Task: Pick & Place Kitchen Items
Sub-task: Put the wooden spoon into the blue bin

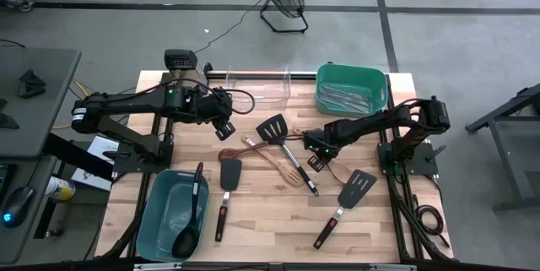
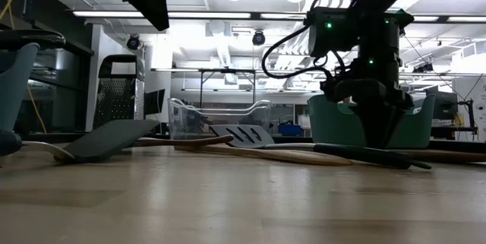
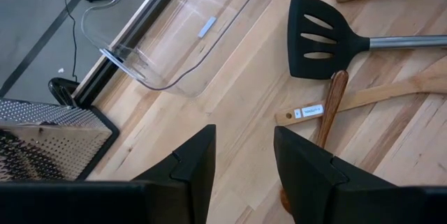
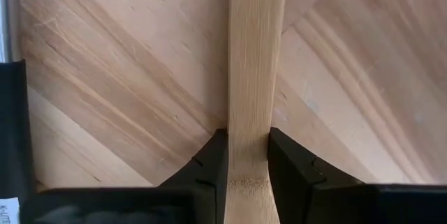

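Wooden spatula handle [image 4: 254,77] sits pinched in the right pincer [image 4: 248,155] near the table's [image 1: 270,220] three o'clock; next, I'd judge, a lift toward the green tub [image 1: 351,89] at one o'clock. The left pincer [image 3: 244,161] hangs open near eleven.

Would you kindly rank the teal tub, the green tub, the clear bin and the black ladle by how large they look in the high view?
1. Teal tub, largest.
2. Green tub and clear bin: they look alike, and the left arm partly covers the bin, so I won't rank them.
3. Black ladle, smallest.
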